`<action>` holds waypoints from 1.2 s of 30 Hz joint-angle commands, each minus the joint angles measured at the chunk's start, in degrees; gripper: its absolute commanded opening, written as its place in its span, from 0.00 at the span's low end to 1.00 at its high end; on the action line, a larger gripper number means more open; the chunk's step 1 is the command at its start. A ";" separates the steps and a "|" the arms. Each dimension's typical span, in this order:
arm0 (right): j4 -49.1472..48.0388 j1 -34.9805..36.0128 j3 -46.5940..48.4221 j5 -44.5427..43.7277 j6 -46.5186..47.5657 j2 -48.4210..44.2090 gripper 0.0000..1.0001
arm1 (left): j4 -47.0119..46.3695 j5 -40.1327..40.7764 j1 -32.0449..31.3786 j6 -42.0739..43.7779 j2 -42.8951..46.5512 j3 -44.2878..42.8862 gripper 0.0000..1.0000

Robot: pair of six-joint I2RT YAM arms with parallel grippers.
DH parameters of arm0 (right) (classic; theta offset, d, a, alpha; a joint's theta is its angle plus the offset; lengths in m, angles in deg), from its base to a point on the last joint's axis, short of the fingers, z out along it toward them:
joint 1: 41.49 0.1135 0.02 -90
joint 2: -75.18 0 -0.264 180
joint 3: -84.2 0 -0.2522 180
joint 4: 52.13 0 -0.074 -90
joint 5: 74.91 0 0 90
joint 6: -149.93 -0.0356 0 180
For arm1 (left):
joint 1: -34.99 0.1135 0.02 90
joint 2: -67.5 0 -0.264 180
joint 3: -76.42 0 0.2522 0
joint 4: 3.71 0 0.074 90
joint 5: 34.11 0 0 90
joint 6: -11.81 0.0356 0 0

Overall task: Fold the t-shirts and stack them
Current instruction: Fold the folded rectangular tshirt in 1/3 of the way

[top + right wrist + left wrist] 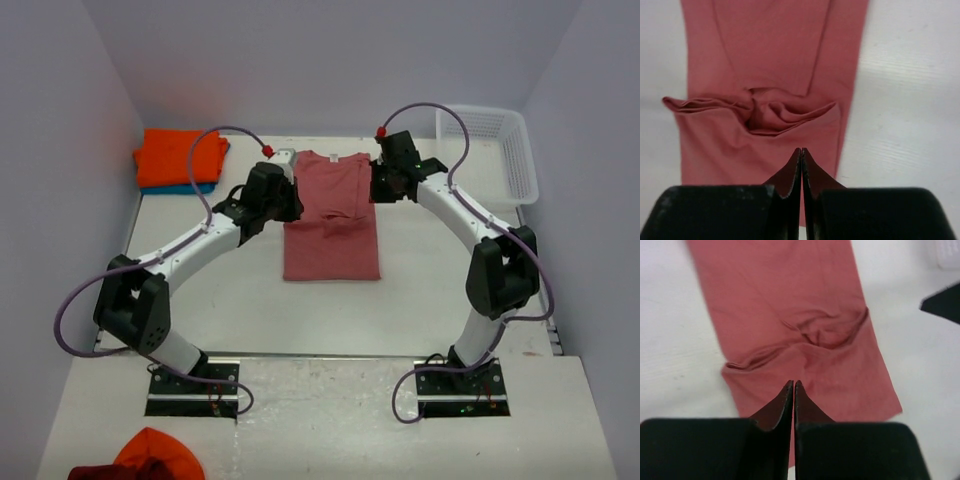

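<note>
Salmon-red t-shirt lies mid-table as a long folded strip, bunched across its middle. My left gripper is shut and empty in the air above its left edge, and my right gripper likewise above the right edge. An orange t-shirt rests on a teal t-shirt at the far left.

The salmon-red tee is plain with a white tag. There's an orange tee, a teal tee and a white lattice basket.

Soft even light fr. above, no glare. Top view sharp; wrist views blurry up close, shadows in shirt folds.
</note>
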 commanded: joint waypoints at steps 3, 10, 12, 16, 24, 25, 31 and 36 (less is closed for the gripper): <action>-3.40 0.37 -1.28 22.64 -3.53 2.24 0.00 | -16.40 -24.66 -0.15 -4.91 -0.22 12.30 0.00; -1.39 1.69 3.37 33.59 -3.19 10.24 0.00 | -22.50 -29.79 -4.10 -6.52 -4.44 16.55 0.00; -1.04 2.39 3.20 34.47 -2.66 11.47 0.00 | -22.68 -29.78 -4.98 -6.52 -4.79 16.98 0.00; -4.37 3.62 -1.71 35.87 -3.27 11.74 0.00 | -23.73 -29.78 -5.86 -6.26 -5.75 17.95 0.00; -4.56 3.71 -1.37 35.26 -3.10 15.52 0.00 | -23.47 -27.42 -5.95 -6.60 -9.88 19.54 0.00; -4.12 3.71 -0.15 35.26 -3.01 16.04 0.00 | -23.12 -26.71 -6.04 -6.69 -10.93 19.62 0.00; -1.13 3.53 5.38 33.86 -3.19 20.79 0.00 | -22.24 -25.92 -6.04 -6.43 -13.23 19.10 0.00; 1.58 3.18 11.36 31.22 -4.07 25.61 0.00 | -22.06 -26.35 -6.13 -6.52 -12.97 20.24 0.00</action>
